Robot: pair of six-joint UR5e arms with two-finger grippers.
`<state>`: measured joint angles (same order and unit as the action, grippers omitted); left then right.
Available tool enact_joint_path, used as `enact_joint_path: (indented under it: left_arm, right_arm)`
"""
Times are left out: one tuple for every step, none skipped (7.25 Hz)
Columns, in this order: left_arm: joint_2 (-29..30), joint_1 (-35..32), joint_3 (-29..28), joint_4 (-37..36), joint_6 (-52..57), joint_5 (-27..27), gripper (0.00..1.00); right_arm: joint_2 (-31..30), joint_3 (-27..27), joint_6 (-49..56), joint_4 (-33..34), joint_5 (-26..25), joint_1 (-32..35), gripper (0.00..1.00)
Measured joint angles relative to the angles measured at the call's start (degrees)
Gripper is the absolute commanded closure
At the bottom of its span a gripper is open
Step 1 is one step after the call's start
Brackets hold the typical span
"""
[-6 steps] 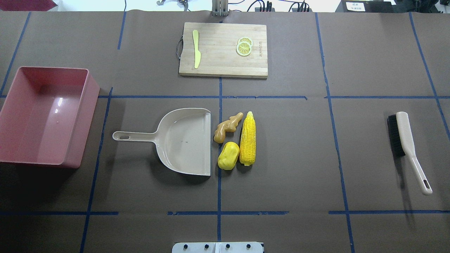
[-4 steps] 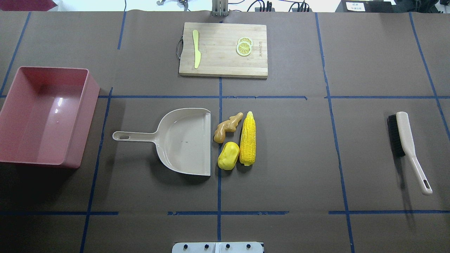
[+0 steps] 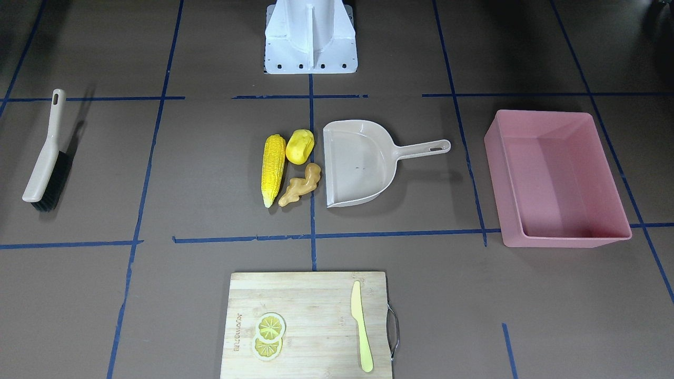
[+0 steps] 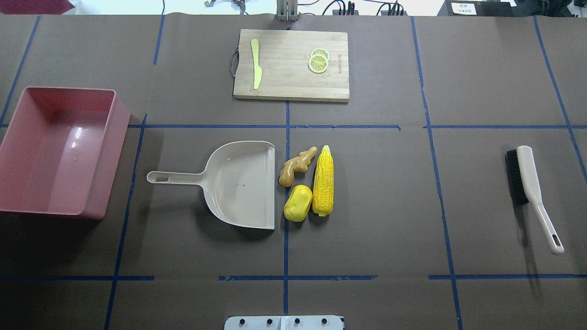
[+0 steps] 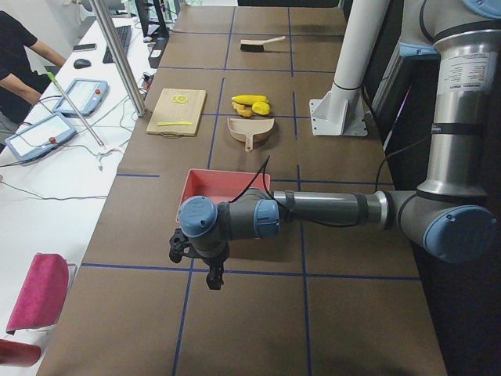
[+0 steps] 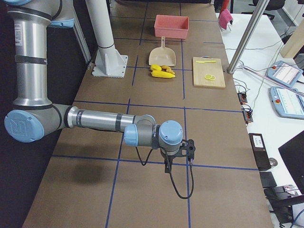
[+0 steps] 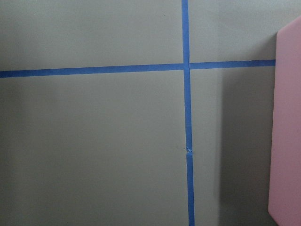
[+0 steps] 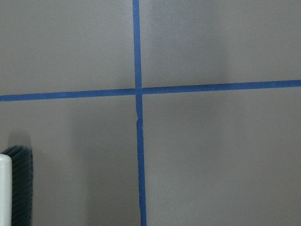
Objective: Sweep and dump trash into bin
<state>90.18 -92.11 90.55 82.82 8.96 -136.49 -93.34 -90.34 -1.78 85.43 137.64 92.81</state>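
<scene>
The corn cob [image 4: 323,187], potato [image 4: 298,203], ginger root [image 4: 293,167] crowd the dustpan [image 4: 238,183] mouth mid-frame — a skewed brush [image 4: 527,178] stroke could scatter them; left gripper [image 5: 211,279], right gripper [image 6: 167,167]: cannot tell if spread.

bin [image 7: 288,127] and brush [image 8: 21,188] cut off at wrist-view edges

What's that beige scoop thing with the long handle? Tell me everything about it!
It is a dustpan, beige, plastic-looking. It has a wide flat scoop, a raised curved back wall, a straight open edge, and a thin handle with a slot at its end. It lies flat on the brown table, empty but for a tiny dark speck. Its open edge faces the ginger root, potato and corn cob close by; its handle points toward the pink bin. Nothing holds it.
</scene>
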Motion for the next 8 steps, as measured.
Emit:
enact_joint_path:
  left_arm:
    - [0.0, 0.0, 0.0, 0.0, 0.0, 0.0, 0.0]
    - [0.0, 0.0, 0.1, 0.1, 0.1, 0.0, 0.0]
    - [0.0, 0.0, 0.2, 0.1, 0.1, 0.0, 0.0]
    - [0.1, 0.0, 0.4, 0.1, 0.1, 0.0, 0.0]
    - [0.3, 0.1, 1.2, 0.2, 0.0, 0.0, 0.0]
    - [0.5, 0.1, 3.4, 0.8, -0.1, 0.1, 0.0]
    - [0.9, 0.9, 6.6, 2.4, -0.1, 0.1, 0.0]
    - [1.4, 3.4, 10.8, 4.0, -0.2, 0.6, 0.0]
  right_arm:
    - [0.0, 0.0, -0.1, 0.0, 0.0, 0.0, 0.0]
    - [0.1, 0.0, -0.1, 0.0, 0.1, 0.0, 0.0]
    - [0.3, -0.1, -0.1, 0.0, 0.1, 0.0, 0.0]
    - [0.5, -0.1, -0.1, 0.0, 0.1, 0.0, 0.0]
    - [1.0, -0.1, -0.1, 0.0, 0.0, 0.0, 0.0]
    - [1.4, -0.1, -0.2, 0.0, 0.0, 0.0, 0.0]
    - [1.6, -0.1, -0.3, 0.0, 0.0, -0.1, 0.0]
    - [2.0, -0.4, -1.4, 0.0, 0.1, -0.3, 0.0]
